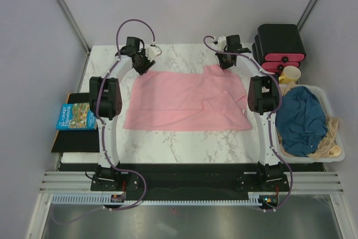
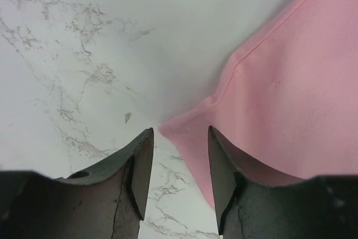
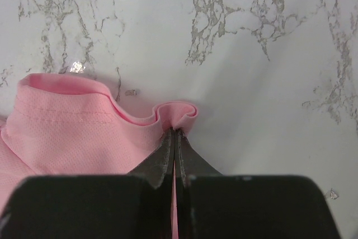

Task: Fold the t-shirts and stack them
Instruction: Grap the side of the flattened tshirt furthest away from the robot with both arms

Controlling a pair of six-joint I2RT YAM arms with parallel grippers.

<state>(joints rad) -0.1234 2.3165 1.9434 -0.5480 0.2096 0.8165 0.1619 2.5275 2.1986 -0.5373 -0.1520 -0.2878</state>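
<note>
The light pink t-shirt point(image 1: 187, 102) lies spread flat across the middle of the marble table. My left gripper point(image 1: 143, 65) is open at its far left corner; in the left wrist view that pink corner point(image 2: 279, 93) points in between the open fingers point(image 2: 140, 166), which are not closed on it. My right gripper point(image 1: 226, 63) is shut on the shirt's far right edge; in the right wrist view a pinched fold of pink cloth point(image 3: 178, 113) bulges out at the closed fingertips. The dark teal-blue t-shirt point(image 1: 302, 120) lies crumpled in a white bin at the right.
The white bin point(image 1: 334, 148) also holds beige cloth. Black boxes with pink fronts point(image 1: 279, 46) and a yellow cup point(image 1: 290, 74) stand at the far right. A blue book point(image 1: 76, 117) lies on a black mat off the table's left edge.
</note>
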